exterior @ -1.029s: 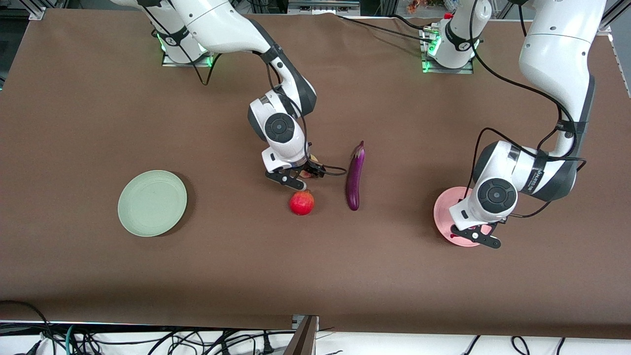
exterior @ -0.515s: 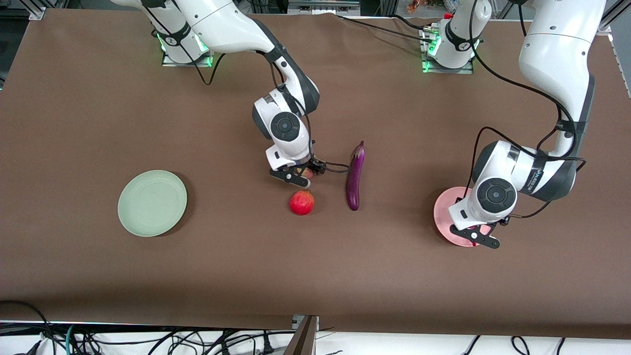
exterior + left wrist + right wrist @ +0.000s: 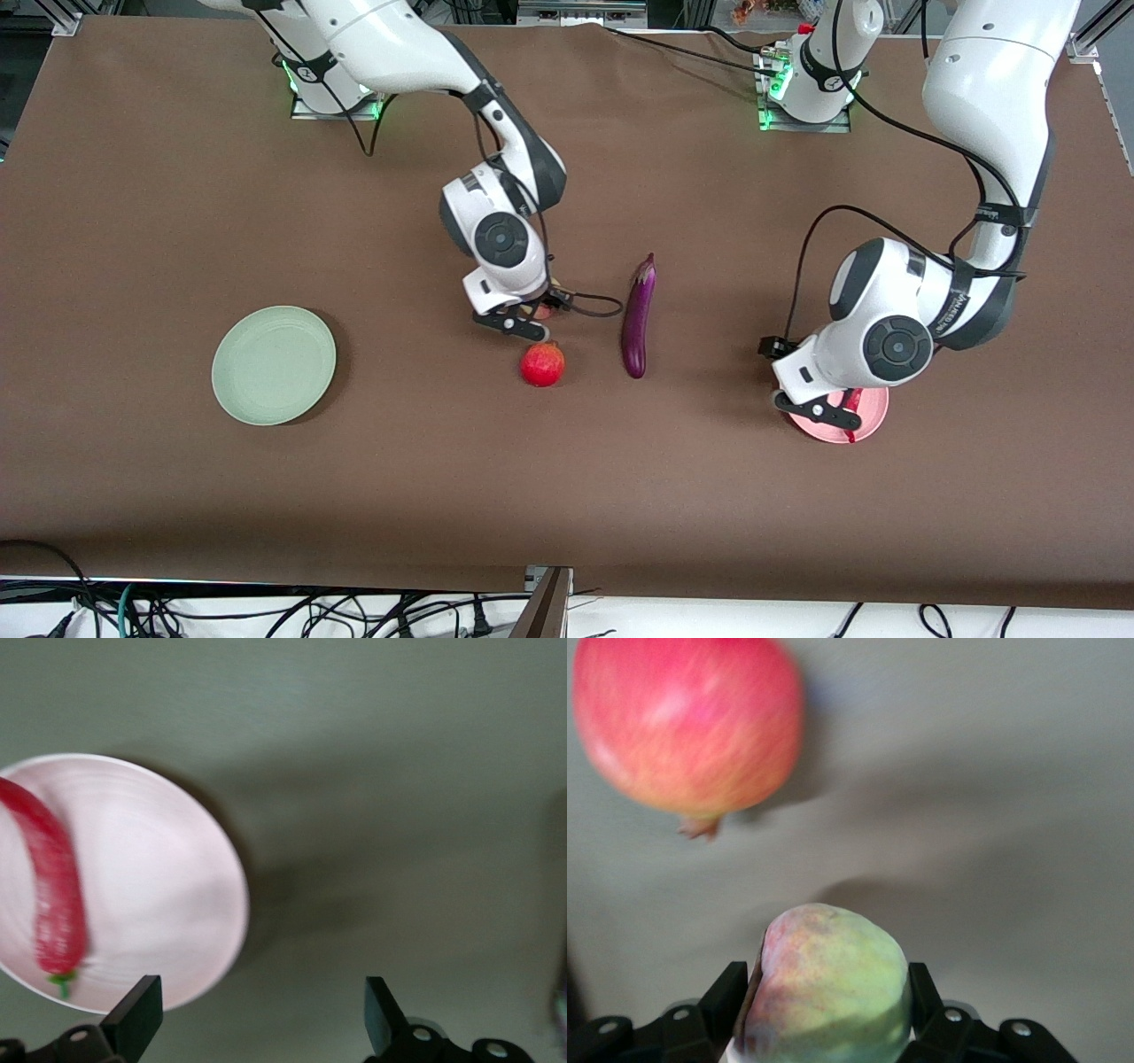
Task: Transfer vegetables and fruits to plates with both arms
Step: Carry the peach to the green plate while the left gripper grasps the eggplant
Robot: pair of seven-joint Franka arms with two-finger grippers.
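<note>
My right gripper (image 3: 521, 321) is shut on the yellow-green peach (image 3: 828, 983), low over the table, beside the red pomegranate (image 3: 542, 364), which also shows in the right wrist view (image 3: 687, 722). A bit of the peach (image 3: 542, 310) shows under the hand. The purple eggplant (image 3: 639, 315) lies beside them toward the left arm's end. The red chili (image 3: 853, 403) lies on the pink plate (image 3: 873, 416). My left gripper (image 3: 819, 409) is open and empty over the plate's edge on the eggplant's side. The left wrist view shows the chili (image 3: 53, 895) on the plate (image 3: 151, 895). The mint green plate (image 3: 274, 364) is bare.
Brown table cover (image 3: 443, 478) all round. A black cable (image 3: 598, 306) loops from the right hand toward the eggplant. The arm bases (image 3: 802, 84) stand at the table's edge farthest from the front camera.
The left hand has moved off the pink plate toward the eggplant, and the chili now shows on the plate. The right hand has stayed in place and closed on the peach.
</note>
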